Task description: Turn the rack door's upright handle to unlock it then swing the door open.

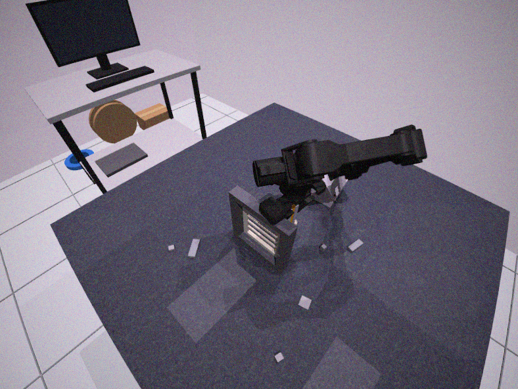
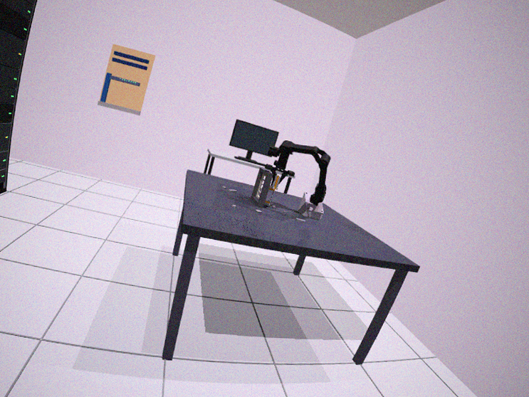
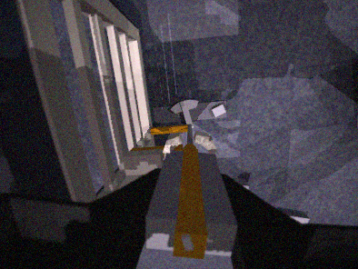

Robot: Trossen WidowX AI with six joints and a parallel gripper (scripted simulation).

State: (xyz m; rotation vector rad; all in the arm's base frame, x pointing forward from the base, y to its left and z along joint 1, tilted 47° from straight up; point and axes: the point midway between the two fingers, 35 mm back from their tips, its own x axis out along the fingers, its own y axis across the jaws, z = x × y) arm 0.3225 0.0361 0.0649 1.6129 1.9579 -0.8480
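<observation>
Gripper (image 1: 289, 205) (image 2: 276, 174) (image 3: 190, 177): narrowed, clamped on the handle (image 1: 292, 214) (image 2: 276, 183) (image 3: 190, 204). Handle position: right of the upright frame (image 1: 285, 246) (image 2: 264, 191) (image 3: 47, 91). Arm (image 1: 368, 151) (image 2: 322, 176): arched over the table (image 1: 200, 326) (image 2: 236, 222) from the right

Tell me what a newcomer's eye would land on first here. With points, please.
Probably the black arm (image 1: 355, 156) (image 2: 322, 160), arching over the dark table (image 1: 138, 251) (image 2: 299, 236) toward a small grey rack frame (image 1: 284, 246) (image 2: 265, 187) with bright slats. In the wrist view, an orange strip (image 3: 190, 204) runs up the middle between the dark fingers. Beyond the table, a large black monitor (image 1: 89, 31) (image 2: 253, 137) stands on a pale desk (image 1: 167, 62) (image 2: 226, 157).
</observation>
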